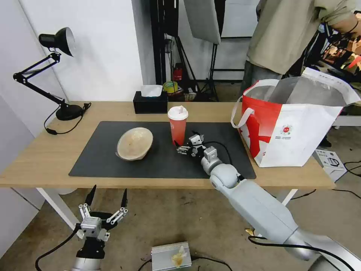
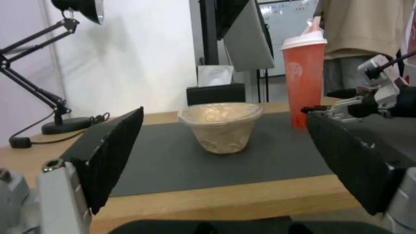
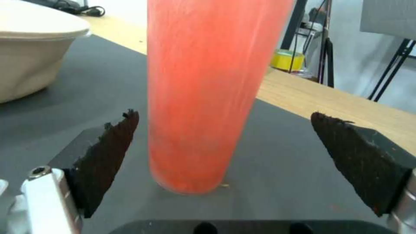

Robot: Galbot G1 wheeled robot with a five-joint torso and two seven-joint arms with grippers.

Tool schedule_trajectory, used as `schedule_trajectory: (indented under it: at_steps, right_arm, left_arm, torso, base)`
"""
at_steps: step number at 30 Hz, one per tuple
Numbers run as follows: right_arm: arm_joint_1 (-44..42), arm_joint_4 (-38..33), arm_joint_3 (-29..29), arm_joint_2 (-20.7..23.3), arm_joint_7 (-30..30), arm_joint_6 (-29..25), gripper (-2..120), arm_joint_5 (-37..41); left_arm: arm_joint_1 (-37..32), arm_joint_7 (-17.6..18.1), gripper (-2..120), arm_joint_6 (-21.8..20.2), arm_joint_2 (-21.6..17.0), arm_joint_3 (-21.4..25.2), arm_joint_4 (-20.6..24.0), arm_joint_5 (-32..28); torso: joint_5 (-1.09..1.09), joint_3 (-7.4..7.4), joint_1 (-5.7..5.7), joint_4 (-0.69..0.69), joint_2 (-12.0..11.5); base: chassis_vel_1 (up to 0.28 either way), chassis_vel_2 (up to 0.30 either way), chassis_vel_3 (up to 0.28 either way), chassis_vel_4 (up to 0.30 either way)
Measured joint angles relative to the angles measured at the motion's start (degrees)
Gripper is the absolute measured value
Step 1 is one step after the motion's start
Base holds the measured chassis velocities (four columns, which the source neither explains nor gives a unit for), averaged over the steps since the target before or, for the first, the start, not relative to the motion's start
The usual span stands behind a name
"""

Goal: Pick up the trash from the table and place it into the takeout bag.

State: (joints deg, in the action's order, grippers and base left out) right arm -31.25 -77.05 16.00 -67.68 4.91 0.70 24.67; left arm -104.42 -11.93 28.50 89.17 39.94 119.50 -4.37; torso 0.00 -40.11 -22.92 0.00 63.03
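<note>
An orange-red cup (image 1: 177, 126) with a white lid stands upright on the dark grey mat (image 1: 161, 165) of the table (image 1: 41, 158). My right gripper (image 1: 185, 138) is open just in front of its base. In the right wrist view the cup (image 3: 203, 97) stands between the spread fingers (image 3: 108, 152), nearer one of them and not touched. A beige stained bowl (image 1: 134, 143) stands upright on the mat, left of the cup. The white-and-red takeout bag (image 1: 297, 128) stands open at the table's right end. My left gripper (image 1: 107, 197) is open in front of the table's front edge, facing the bowl (image 2: 221, 130).
A black tissue box (image 1: 150, 102) sits at the table's back edge behind the cup. A black desk lamp (image 1: 56, 75) stands at the back left. A person stands behind the bag. A small silver box (image 1: 171, 256) lies on the floor.
</note>
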Motion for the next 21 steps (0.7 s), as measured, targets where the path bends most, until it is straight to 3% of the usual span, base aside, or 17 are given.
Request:
schedule_trajectory:
  at_steps: [21]
  right_arm:
    - [2.43, 6.8, -0.48, -4.13, -0.96, -2.34, 100, -2.46]
  left_arm:
    - [0.4, -0.05, 100, 0.02, -0.3, -0.94, -1.6, 0.17]
  torso:
    - [0.0, 0.0, 0.0, 0.01, 0.0]
  base:
    - [0.0, 0.0, 0.0, 0.0]
